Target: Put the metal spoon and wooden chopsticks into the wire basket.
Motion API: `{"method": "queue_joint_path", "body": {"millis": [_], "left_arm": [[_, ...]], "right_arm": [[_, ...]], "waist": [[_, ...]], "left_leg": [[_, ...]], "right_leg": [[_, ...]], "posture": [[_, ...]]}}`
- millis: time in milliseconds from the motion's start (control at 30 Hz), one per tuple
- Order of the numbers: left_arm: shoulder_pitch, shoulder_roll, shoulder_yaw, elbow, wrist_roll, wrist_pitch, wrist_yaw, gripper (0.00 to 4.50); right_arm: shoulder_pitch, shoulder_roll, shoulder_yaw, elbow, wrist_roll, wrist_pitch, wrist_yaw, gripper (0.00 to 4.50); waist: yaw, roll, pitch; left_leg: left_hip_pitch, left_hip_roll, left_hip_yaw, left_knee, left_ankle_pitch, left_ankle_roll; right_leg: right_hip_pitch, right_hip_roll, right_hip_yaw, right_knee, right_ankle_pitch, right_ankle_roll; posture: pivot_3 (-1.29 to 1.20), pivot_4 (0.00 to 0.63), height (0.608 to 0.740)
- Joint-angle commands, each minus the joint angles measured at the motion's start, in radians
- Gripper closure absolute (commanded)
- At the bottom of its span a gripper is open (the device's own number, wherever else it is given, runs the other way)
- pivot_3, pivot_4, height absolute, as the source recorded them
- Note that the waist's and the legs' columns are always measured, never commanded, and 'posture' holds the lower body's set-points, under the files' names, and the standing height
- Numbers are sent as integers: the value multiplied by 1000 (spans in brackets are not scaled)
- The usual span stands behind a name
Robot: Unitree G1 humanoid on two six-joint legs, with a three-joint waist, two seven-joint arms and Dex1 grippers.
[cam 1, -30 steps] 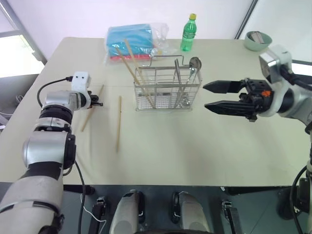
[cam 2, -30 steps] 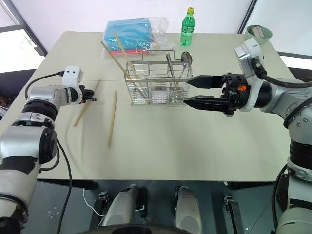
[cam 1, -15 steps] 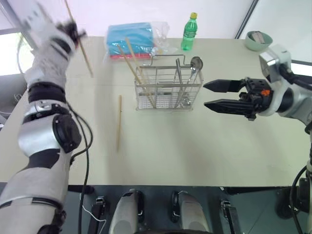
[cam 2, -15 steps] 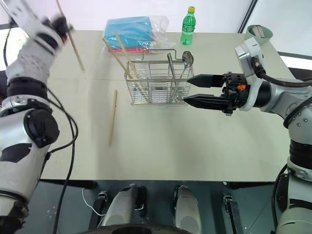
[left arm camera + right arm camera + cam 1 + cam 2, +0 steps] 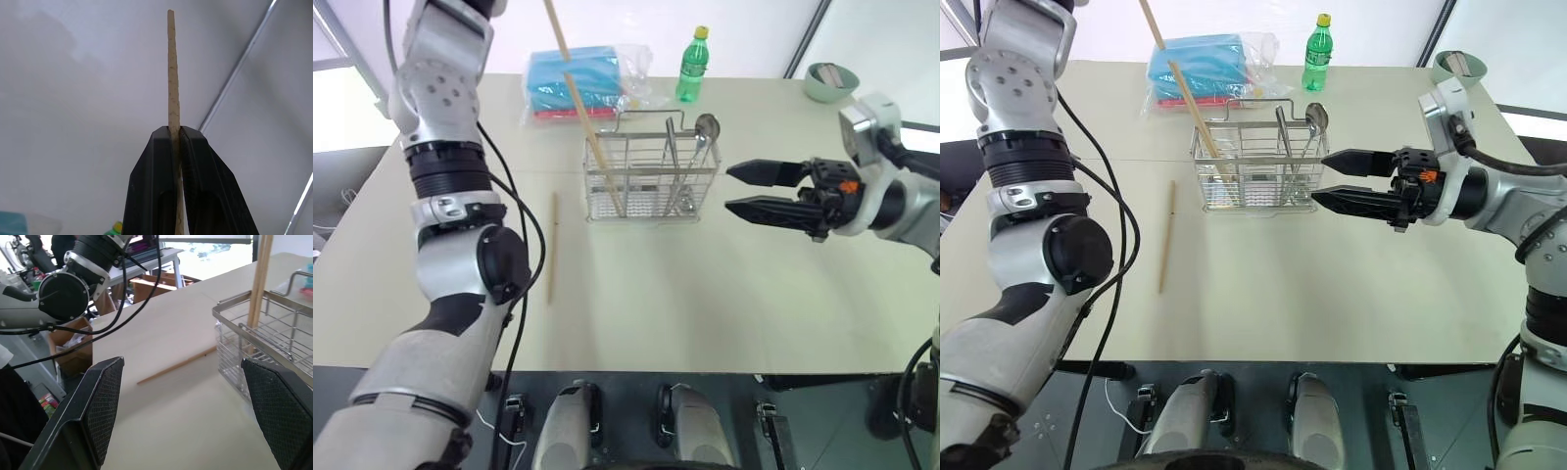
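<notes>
Left gripper (image 5: 176, 134) pinches one chopstick (image 5: 172, 68), high above the wire basket (image 5: 651, 176) | right gripper (image 5: 736, 190) wide open, right of basket | loose chopstick (image 5: 551, 245) on table, left of basket | metal spoon (image 5: 703, 132) stands in basket

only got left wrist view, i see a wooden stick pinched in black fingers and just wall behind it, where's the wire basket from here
Observer: The left gripper holds that light-brown wooden chopstick raised high. In the head views the silver wire-grid basket stands on the table, lower and to the right.
Operator: any sticks left on the table
Observer: One. A loose wooden chopstick lies flat to the left of the basket, apart from it.
Operator: spoon done?
Observer: Yes, the shiny metal spoon stands in the basket, bowl up above the rim.
</notes>
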Motion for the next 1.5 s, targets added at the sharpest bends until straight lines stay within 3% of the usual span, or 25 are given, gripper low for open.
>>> {"method": "queue_joint_path", "body": {"millis": [33, 467, 567, 733, 800, 1000, 1167, 1333, 1500], "left_arm": [[67, -40, -90, -57, 53, -2, -16, 4433], [312, -125, -235, -143, 201, -106, -33, 4433], [329, -142, -236, -174, 194, -93, -27, 3436], [347, -138, -223, -256, 174, -48, -17, 847], [353, -128, -212, -300, 164, -18, -4, 49], [363, -38, -174, -521, 133, 172, 118, 49], [393, 99, -91, -691, 79, 674, 323, 49], [408, 58, 23, -767, 149, 1116, 483, 49], [461, 0, -9, -719, 186, 1211, 487, 49]], "right_arm": [[1, -13, -60, -41, 36, -4, -27, 550], [3, -24, -90, -35, 65, 1, -71, 550], [-9, -23, -86, -20, 67, 0, -76, 550], [-27, -18, -70, 5, 56, -8, -75, 550], [-31, -13, -61, 14, 48, -15, -71, 550], [-50, -2, -31, 46, 22, -38, -59, 550], [-54, 2, -23, 57, 10, -48, -48, 550], [-49, 10, -13, 62, -3, -59, -40, 550], [-56, 21, 1, 66, -15, -71, -37, 550]], "waist": [[1, 0, -1], [3, 0, 0], [2, 0, 0], [0, 0, 0], [0, 0, 0], [-1, 0, 0], [-2, 1, -1], [5, 0, 0], [6, 0, 0]], "left_leg": [[0, 0, 0, 0, 0, 0], [2, 1, -1, 1, -2, 3], [2, 1, -1, 1, -3, 5], [2, 1, -1, 1, -3, 6], [2, 1, -1, 1, -3, 6], [2, 1, -2, 1, -3, 5], [2, 1, -2, 1, -3, 4], [2, 1, -4, 2, -2, 4], [1, 0, -4, 3, -1, 1]], "right_leg": [[1, 0, 0, 0, 0, 0], [2, 0, 0, -1, 0, 0], [3, 0, 0, -1, 0, 0], [2, 0, 0, -1, 0, 0], [2, 0, 0, -1, 0, 0], [2, 0, 0, 0, 0, 0], [2, 1, 0, 0, 0, 0], [4, 1, 0, 0, 0, 0], [4, 1, 0, 0, -1, 1]], "posture": [[0, 150, 707], [0, 150, 707], [0, 150, 707], [0, 150, 707], [0, 150, 707], [0, 150, 707], [0, 150, 707], [0, 150, 707], [0, 150, 707]]}}
